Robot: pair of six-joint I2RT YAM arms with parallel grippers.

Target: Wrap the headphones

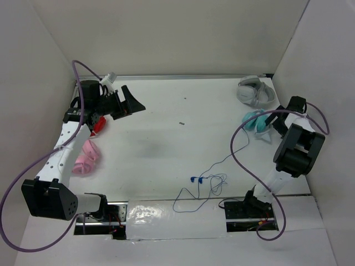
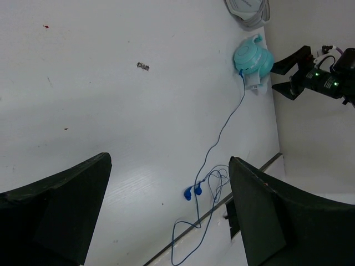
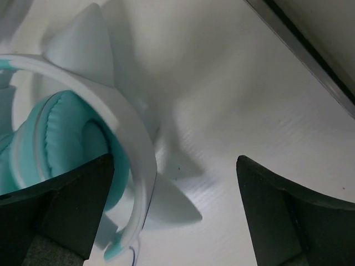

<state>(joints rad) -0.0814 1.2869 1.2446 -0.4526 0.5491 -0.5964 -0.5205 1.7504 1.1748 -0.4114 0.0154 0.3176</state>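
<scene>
White bench [image 1: 166, 149]. Teal cat-ear headphones [image 1: 256, 121] lay at bench's far right. Right gripper [image 1: 273, 123] hung released, jaws wide, touching nothing, at bench's right edge. Left gripper [image 1: 136, 111] was released above bench's far left. Thin blue cable [image 2: 222, 128] trailed to bench's near edge.

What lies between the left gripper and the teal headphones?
Only bare table and one small dark speck separate the left gripper from the headphones, as the top view shows.

Left arm [image 1: 69, 147], 9 o'clock, and right arm [image 1: 298, 148], 3 o'clock: white links, black boxy joints. Purple cable [image 1: 232, 145] loops each. Black wedge fingers [image 2: 55, 210].
</scene>
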